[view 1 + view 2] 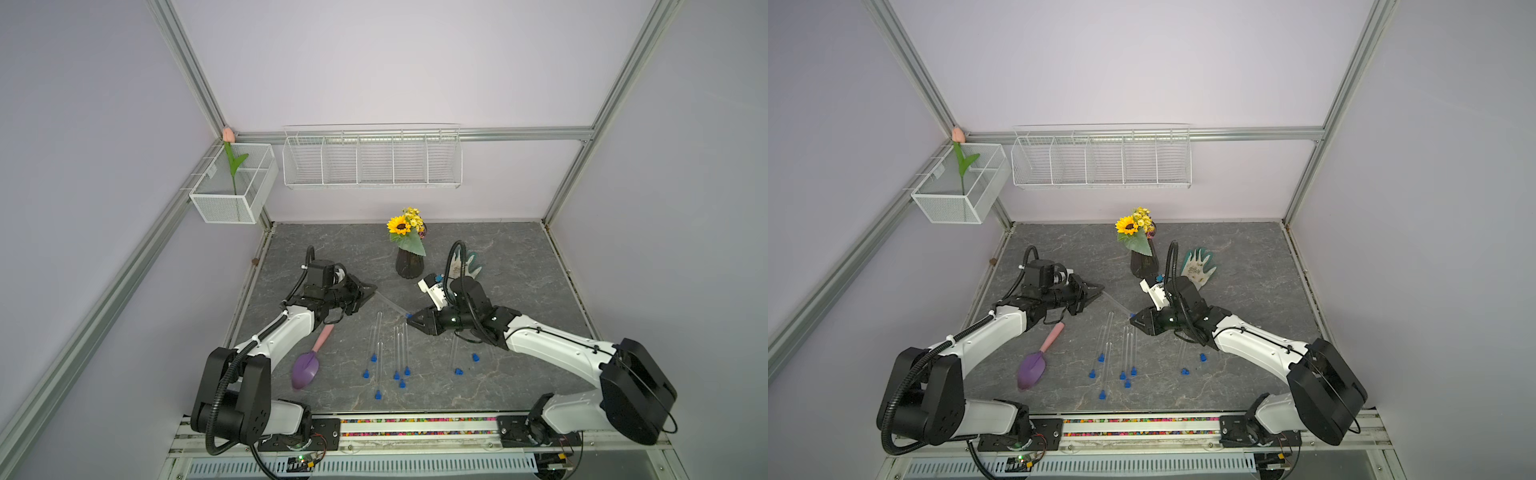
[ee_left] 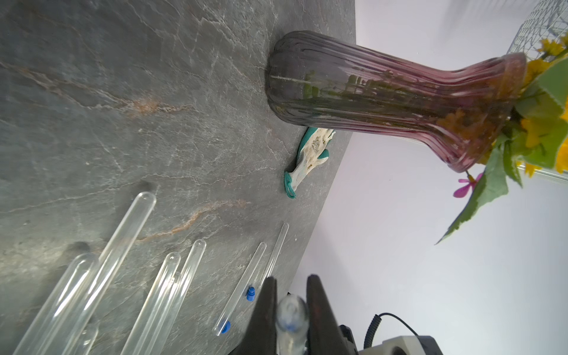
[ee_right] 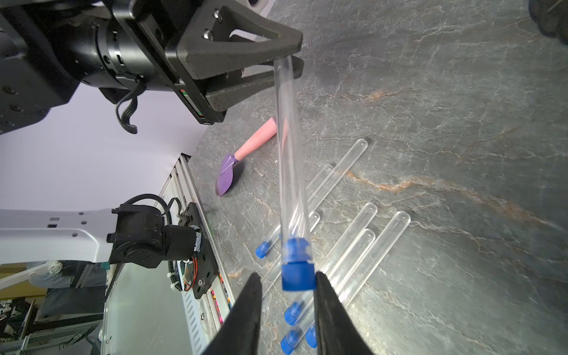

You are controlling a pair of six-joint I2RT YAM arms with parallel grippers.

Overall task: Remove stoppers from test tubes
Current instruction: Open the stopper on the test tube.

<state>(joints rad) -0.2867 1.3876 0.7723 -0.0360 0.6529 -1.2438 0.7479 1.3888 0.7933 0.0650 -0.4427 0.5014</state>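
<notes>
Clear and hard to pick out, one test tube hangs in the air between the two arms, slanting from far left to near right above the grey stone-look table. The left arm reaches in low from the near left with its wrist rolled on its side, and the left gripper is pinched onto the tube's rounded end. The right arm lies stretched in from the near right, and the right gripper points left at the tube's blue stopper.

Just nearer than the grippers lie the other test tubes, roughly side by side, with blue stoppers at their near ends. Two more lie partly under the right forearm. A purple scoop with a pink handle sits to their left, close by the left forearm. Beyond the grippers stands a dark ribbed vase of yellow flowers. To its right is a white-and-teal glove, crossed by the right arm's cable loop in a top view.

The right wrist view settles what both top views leave too small. On the right gripper the jaws stand apart on either side of the stopper, one touching it and a gap at the other. The left wrist view shows the tube's end, blurred, between that gripper's fingers.
</notes>
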